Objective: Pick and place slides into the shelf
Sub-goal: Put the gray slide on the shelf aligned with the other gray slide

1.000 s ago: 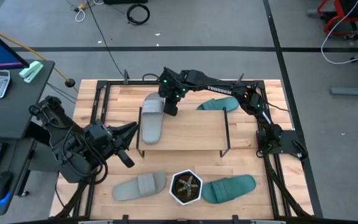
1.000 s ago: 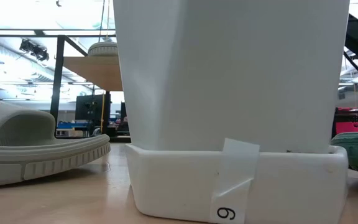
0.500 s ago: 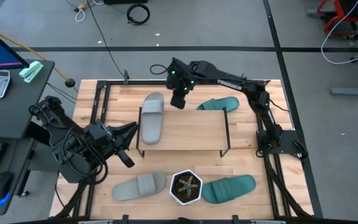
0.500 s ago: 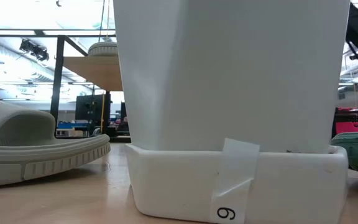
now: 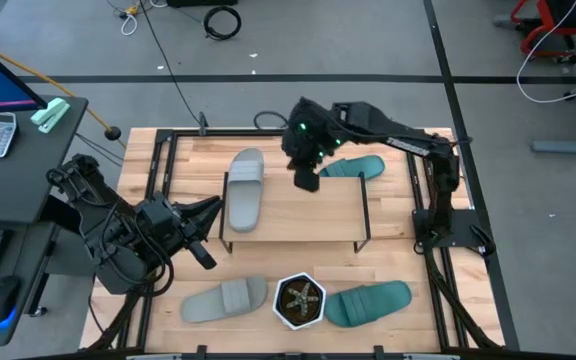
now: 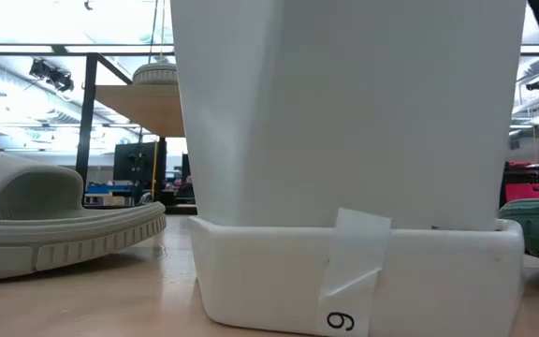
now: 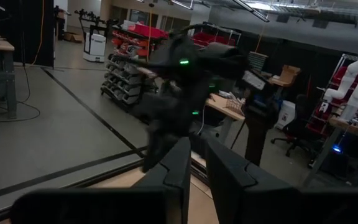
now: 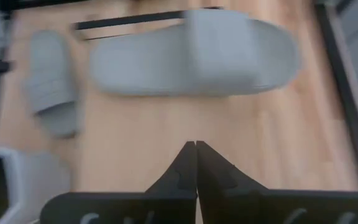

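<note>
Here, a grey slide (image 5: 225, 300) and a teal slide (image 5: 368, 303) flank the potted plant (image 5: 300, 301) at the desk's near edge; the left tool (image 5: 205, 232) waits slightly open; another grey slide (image 5: 245, 188) lies on the shelf (image 5: 308, 208); the right tool (image 5: 306, 178), clenched, empty, hovers beside the far teal slide (image 5: 352, 167).

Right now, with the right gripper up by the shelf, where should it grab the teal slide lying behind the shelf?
Probably the strap of the teal slide: it arches across the middle, the one raised part fingers can straddle, while the sole lies flat on the table. Come from straight above, since the shelf edge crowds its near side. The right gripper, shut, hovers just beside it.
</note>
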Tool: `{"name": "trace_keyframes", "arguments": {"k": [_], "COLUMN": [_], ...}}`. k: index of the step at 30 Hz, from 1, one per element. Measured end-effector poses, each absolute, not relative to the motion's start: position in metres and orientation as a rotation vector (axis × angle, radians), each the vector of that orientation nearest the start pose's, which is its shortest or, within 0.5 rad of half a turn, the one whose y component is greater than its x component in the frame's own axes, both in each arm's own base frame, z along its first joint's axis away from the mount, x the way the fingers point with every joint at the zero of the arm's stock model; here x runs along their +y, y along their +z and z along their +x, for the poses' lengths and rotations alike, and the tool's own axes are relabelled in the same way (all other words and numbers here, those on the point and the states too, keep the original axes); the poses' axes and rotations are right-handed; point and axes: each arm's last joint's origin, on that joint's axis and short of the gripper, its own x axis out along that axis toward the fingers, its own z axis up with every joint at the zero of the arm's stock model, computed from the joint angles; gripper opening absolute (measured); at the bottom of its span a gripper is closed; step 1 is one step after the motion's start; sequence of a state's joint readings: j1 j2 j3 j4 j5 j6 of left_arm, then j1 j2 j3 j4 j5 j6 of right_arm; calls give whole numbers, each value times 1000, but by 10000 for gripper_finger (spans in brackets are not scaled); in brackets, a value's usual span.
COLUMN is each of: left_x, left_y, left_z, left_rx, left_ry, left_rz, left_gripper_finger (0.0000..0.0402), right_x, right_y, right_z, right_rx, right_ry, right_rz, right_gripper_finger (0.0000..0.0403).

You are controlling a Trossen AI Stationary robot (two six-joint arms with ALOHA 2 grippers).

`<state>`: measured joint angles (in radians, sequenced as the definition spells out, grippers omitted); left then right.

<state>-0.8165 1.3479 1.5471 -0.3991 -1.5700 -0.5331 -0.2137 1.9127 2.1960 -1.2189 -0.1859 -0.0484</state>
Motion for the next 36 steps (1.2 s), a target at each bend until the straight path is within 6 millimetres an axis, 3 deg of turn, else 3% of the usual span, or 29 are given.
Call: {"name": "trace_keyframes", "arguments": {"k": [9, 13, 19, 22, 31, 36], "left_x": [-171, -173, -178, -184, -204, -208], "left_y": [448, 441, 415, 400, 358, 336], "left_z": [201, 202, 207, 213, 233, 232], "left_rx": [-67, -20, 120, 209, 427, 627], "left_ry": [629, 556, 473, 452, 464, 529], "left_rz": [-318, -351, -441, -497, -620, -712], "left_gripper_finger": [57, 54, 42, 37, 48, 64], "right_x": [1, 22, 31, 33, 35, 31], "right_y": [421, 428, 441, 438, 401, 379], "right_z": [348, 329, 305, 295, 255, 225], "right_rx": [983, 1045, 1044, 1060, 1051, 1001], "right_ry": [212, 240, 160, 145, 94, 66], "right_rz": [39, 29, 22, 34, 112, 177], "right_gripper_finger": [0, 0, 0, 0, 0, 0]}}
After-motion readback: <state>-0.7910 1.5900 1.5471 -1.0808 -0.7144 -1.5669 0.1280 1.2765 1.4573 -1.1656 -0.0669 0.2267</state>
